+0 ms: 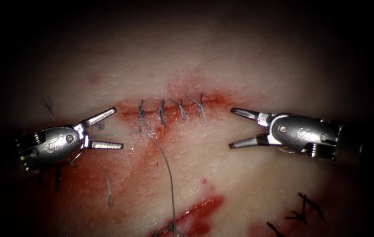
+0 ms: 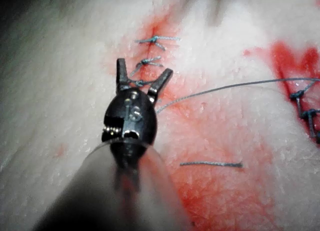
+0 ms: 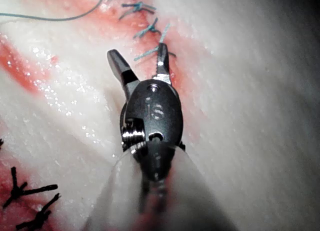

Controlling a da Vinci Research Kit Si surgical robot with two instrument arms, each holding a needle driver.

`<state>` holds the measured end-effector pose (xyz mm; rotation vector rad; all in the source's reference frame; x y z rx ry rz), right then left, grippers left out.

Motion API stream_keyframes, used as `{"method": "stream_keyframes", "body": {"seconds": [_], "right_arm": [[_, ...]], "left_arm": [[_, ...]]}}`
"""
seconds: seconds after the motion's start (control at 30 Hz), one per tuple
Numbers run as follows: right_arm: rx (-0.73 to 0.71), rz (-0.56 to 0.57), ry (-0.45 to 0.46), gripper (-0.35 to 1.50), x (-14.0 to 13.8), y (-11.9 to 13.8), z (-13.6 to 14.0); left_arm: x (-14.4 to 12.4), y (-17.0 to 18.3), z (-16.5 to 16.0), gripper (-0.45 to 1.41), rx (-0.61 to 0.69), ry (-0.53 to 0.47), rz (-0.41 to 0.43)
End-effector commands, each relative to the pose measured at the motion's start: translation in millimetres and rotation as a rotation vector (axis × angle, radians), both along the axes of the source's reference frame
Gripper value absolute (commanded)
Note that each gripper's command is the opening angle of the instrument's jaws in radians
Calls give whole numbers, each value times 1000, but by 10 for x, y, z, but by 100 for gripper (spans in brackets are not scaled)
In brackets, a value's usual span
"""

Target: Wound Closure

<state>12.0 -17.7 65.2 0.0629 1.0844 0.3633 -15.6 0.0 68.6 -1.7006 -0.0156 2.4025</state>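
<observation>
Two tools, left (image 1: 113, 128) and right (image 1: 236, 128), gape empty beside four stitches (image 1: 172, 109); thread (image 1: 165, 166) trails down the tissue (image 1: 239, 61).

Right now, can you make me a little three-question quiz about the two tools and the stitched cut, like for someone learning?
1. True or false: the left tool holds the needle.
2. How do the right tool's jaws stand? A) shut on thread B) open, holding nothing C) shut on tissue
3. Fill in: the long loose thread runs from the ______ stitch of the cut, by the endoscope view.

Key
1. False: its jaws are open and hold nothing.
2. B.
3. Leftmost; it trails down over the tissue past the red fluid.
</observation>
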Motion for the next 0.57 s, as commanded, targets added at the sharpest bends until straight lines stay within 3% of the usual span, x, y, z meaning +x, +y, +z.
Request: {"method": "stream_keyframes", "body": {"seconds": [0.03,0.57], "right_arm": [[-7,-2,3,138,9,1,8],[-5,2,1,138,13,1,6]], "left_arm": [[-4,6,5,62,-3,-2,3],[3,8,3,64,-2,1,5]]}}
